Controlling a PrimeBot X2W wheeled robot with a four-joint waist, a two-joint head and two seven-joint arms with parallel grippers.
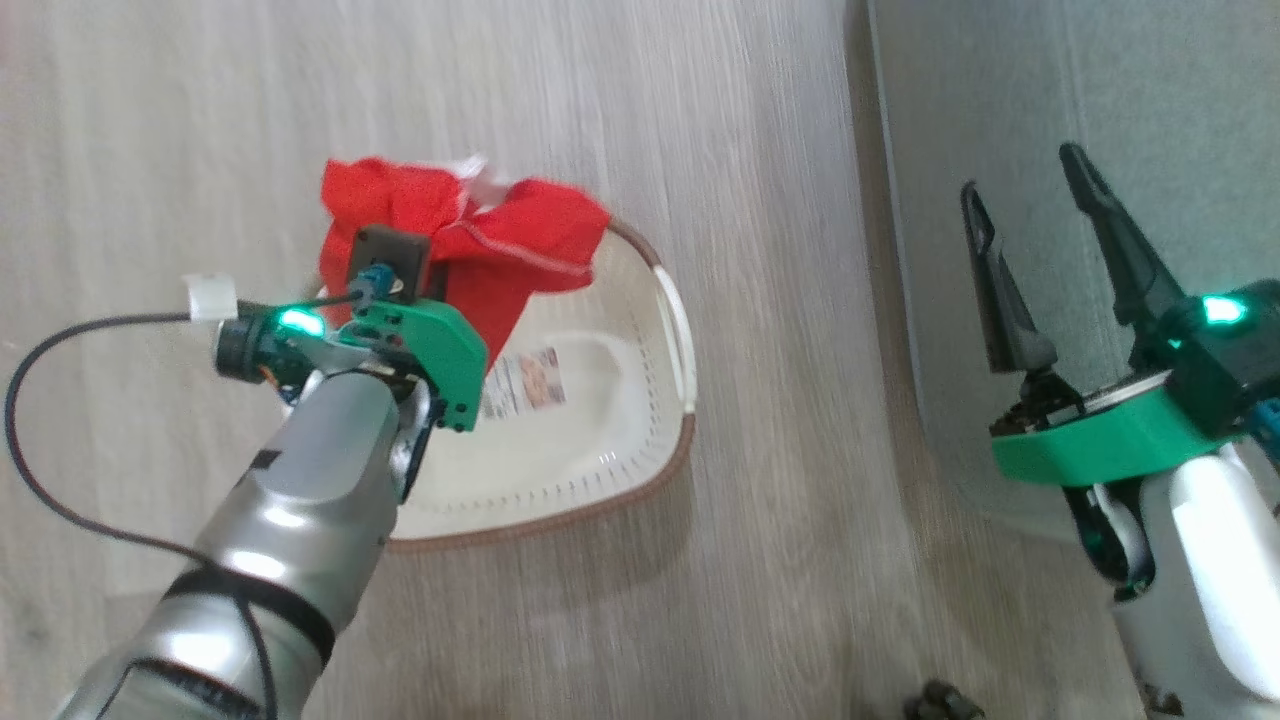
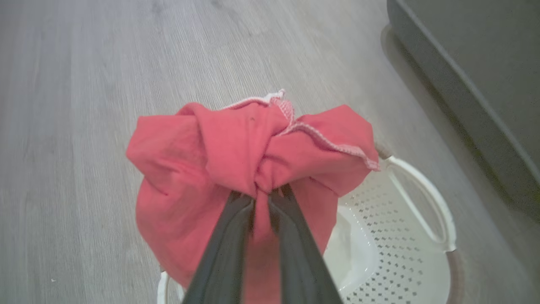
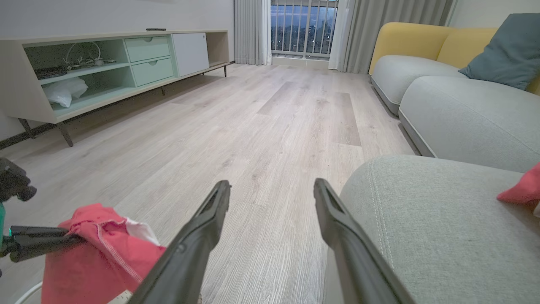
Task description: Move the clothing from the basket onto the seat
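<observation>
Left end effector, seen through its own wrist camera, has its two dark fingers pinched nearly together on a gathered fold of the red garment. The cloth bunches into a bundle and hangs from that one pinch. Gripping a bunched fold likely stops the loose fabric slipping during the carry. The basket sits below and to the right. The dark edge of the seat lies at the upper right, across a strip of floor.

From the head camera, the garment hangs over the basket's far-left corner; whether its lowest hem is clear of the rim I cannot tell. The basket's bottom shows just a paper label, so I judge this to be the last piece to come out. Right end effector hovers over the seat with fingers spread wide and nothing between them, probably parked out of the carrying arm's path.

Along the right wrist camera, the open fingers frame bare boards. The held garment shows at lower left, and another red piece already lies on the seat cushion at the right edge.
</observation>
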